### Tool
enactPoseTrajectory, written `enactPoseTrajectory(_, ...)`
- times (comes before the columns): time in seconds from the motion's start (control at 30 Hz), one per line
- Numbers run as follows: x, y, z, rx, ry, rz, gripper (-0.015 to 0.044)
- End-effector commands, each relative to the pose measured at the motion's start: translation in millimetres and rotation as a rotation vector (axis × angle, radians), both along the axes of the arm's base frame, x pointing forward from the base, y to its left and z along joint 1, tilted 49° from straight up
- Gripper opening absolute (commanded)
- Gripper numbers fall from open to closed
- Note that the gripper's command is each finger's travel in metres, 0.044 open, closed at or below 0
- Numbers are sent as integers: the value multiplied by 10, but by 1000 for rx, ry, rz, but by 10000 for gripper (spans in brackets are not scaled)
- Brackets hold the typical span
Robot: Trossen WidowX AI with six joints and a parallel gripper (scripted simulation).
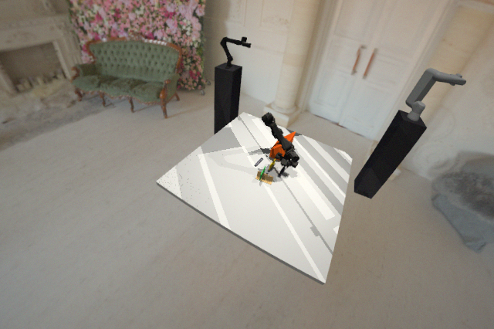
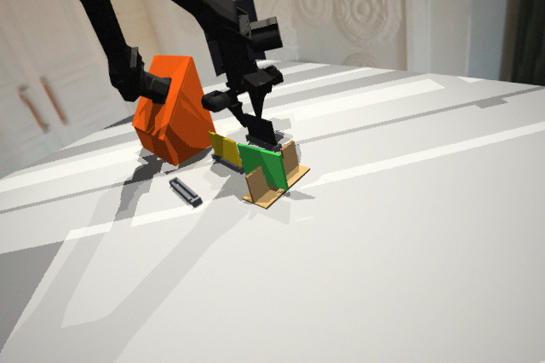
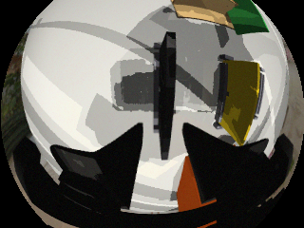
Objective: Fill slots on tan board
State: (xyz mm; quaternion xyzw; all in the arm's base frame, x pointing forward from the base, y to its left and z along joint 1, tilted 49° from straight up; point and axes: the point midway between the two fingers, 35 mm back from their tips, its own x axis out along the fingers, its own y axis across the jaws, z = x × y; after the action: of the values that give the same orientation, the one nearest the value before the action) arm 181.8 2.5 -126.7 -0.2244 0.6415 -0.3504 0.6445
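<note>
The standing tan board [image 1: 268,180] [image 2: 256,186] [image 3: 204,9] has a green board [image 1: 262,173] [image 2: 265,164] [image 3: 250,16] set upright and crosswise in it. Its other slots are hard to make out. A yellow board [image 2: 225,150] [image 3: 241,95] stands in its dark holder. A black board [image 2: 262,130] [image 3: 168,62] stands in another dark holder [image 2: 264,142] [image 3: 156,85]. My gripper [image 2: 252,123] [image 3: 162,127] is open just at the black board's top edge. In the wrist view the board shows between the parted fingertips, with space on both sides.
An empty dark holder [image 1: 258,162] [image 2: 186,192] lies left of the boards in the exterior view. A large orange block [image 1: 275,151] [image 2: 186,121] stands behind the yellow board, as the arm's base. The yellow board and its holder are close beside my gripper.
</note>
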Motion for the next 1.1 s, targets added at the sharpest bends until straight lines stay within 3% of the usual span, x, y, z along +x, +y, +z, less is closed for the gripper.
enactPoseTrajectory(0.0, -7, -53, -41, -3, 1, 5, 189)
enactPoseTrajectory(0.43, -22, -186, -159, -4, 1, 5, 189)
enactPoseTrajectory(0.67, -22, -186, -159, -4, 1, 5, 6)
enactPoseTrajectory(1.07, -18, -147, -125, -4, 1, 5, 0)
